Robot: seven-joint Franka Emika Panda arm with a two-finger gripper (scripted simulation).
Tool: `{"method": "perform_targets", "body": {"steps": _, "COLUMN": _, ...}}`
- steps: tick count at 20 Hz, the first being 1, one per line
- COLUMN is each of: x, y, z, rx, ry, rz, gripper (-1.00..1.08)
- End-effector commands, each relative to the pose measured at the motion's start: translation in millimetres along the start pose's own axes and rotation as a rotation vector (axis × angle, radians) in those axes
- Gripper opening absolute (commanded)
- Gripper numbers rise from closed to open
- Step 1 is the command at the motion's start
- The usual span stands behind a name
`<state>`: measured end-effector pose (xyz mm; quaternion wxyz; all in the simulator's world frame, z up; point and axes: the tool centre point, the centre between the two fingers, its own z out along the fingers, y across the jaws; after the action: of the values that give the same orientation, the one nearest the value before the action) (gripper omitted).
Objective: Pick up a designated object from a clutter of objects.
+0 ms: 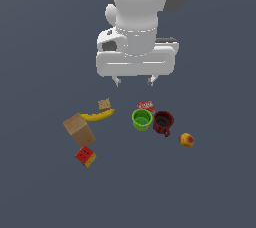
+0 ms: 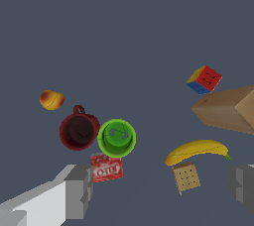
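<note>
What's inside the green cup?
The green cup looks empty: the wrist view shows only its green bottom with faint marks. What lies under the cup is covered.

Plain dark grey-blue floor (image 1: 45, 197)

White lettering on red box (image 2: 106, 168), reading JELL-O.

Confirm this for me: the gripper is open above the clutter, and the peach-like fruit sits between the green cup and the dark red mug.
Not quite. The gripper is open above the clutter, but the peach-like fruit lies alone, apart from the dark red mug, on the side away from the green cup. Cup and mug stand side by side. The exterior view shows this.
</note>
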<state>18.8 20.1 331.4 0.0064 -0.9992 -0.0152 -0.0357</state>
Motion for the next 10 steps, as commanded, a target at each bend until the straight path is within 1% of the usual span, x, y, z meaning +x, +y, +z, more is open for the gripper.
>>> {"method": "perform_targets", "body": {"steps": 1, "x": 0, "y": 0, "z": 0, "rx": 0.000, "ry": 0.000, "rz": 0.000, "gripper": 1.00}}
{"method": "perform_targets", "body": {"steps": 10, "x": 8, "y": 14, "z": -1, "rx": -0.025, "ry": 0.013, "rz": 0.000, "gripper": 1.00}}
